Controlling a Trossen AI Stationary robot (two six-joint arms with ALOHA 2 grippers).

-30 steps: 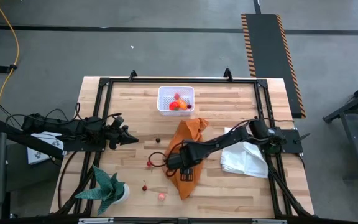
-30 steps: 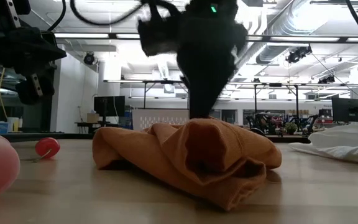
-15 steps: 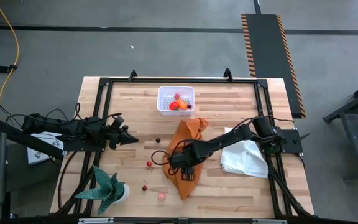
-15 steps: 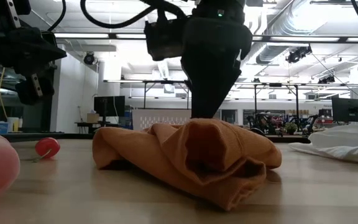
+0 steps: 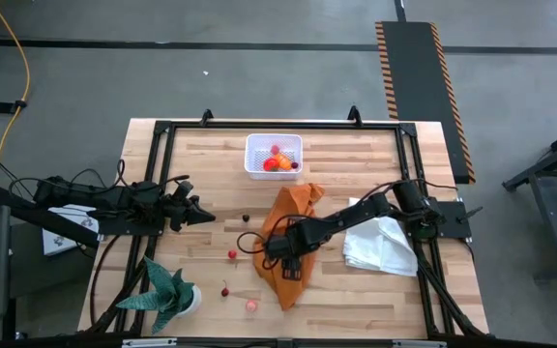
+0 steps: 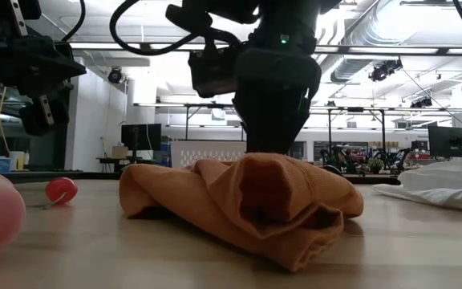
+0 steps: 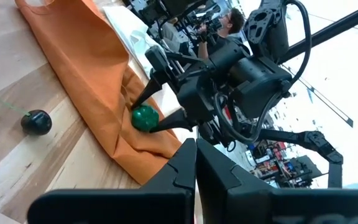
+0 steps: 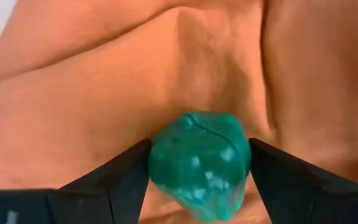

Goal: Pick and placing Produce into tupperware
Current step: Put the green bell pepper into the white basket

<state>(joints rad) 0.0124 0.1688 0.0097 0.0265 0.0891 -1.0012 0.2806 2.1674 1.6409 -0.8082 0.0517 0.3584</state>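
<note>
Right gripper [image 8: 199, 163] is open around a green toy vegetable [image 8: 199, 163], one finger on each side of it, directly above the orange cloth [image 5: 293, 232]. The white cloth [image 5: 380, 244] lies just beyond that cloth, toward the right arm's base. The tupperware [image 5: 274, 155] sits well apart past the cloth's far end, holding red and orange produce [image 5: 277, 163]. Loose red pieces [image 5: 231, 254] lie beside the cloth. Left gripper [image 5: 204, 217] waits near these, fingers pressed together.
</note>
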